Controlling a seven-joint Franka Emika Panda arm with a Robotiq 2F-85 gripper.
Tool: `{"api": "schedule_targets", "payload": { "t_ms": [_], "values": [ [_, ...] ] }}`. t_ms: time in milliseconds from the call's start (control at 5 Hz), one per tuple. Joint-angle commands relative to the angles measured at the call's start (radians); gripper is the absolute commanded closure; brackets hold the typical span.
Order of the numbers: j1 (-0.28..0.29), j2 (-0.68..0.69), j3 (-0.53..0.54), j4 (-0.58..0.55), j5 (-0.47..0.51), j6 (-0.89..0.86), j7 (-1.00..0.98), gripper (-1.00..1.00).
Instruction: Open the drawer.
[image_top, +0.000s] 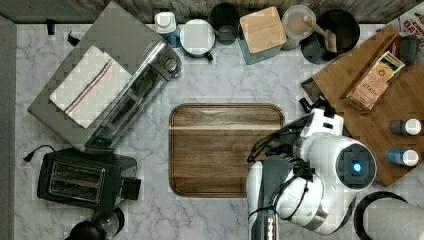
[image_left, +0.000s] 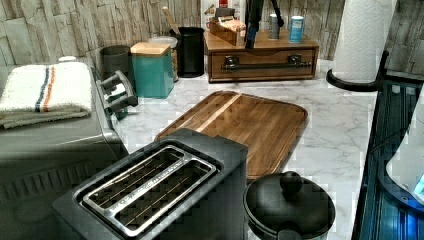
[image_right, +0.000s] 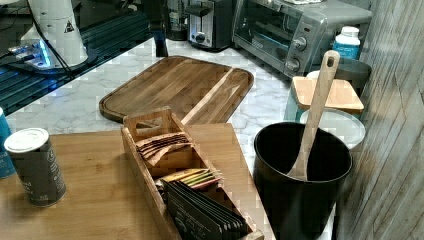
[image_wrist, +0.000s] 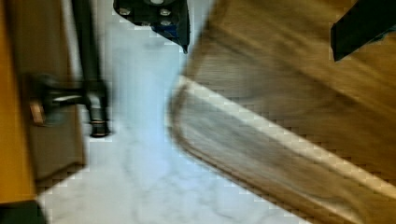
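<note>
While the shallow brown wooden drawer (image_left: 263, 64) is seen shut at the far end of the left view, beneath a wooden stand, the black two-fingered gripper (image_wrist: 261, 23) is held with its fingers apart, well above the long thin black bar handle (image_wrist: 88, 70), presumably so the bar can be taken between them. Between lies veined white marble counter (image_wrist: 140, 177); the rounded-corner dark wooden tray (image_left: 245, 125) rests nearer.
</note>
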Motion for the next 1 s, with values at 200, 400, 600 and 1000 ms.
{"api": "schedule_targets", "payload": {
  "t_ms": [200,400,600,1000],
  "values": [
    [-0.011,0.074,-0.072,0.028,-0.022,0.120,-0.303,-1.00],
    [-0.035,0.106,-0.099,0.067,0.027,0.138,-0.427,-1.00],
    [-0.053,0.147,-0.135,0.136,0.108,0.121,-0.560,-1.00],
    [-0.073,0.218,-0.178,0.221,0.181,0.100,-0.680,-1.00]
  ]
}}
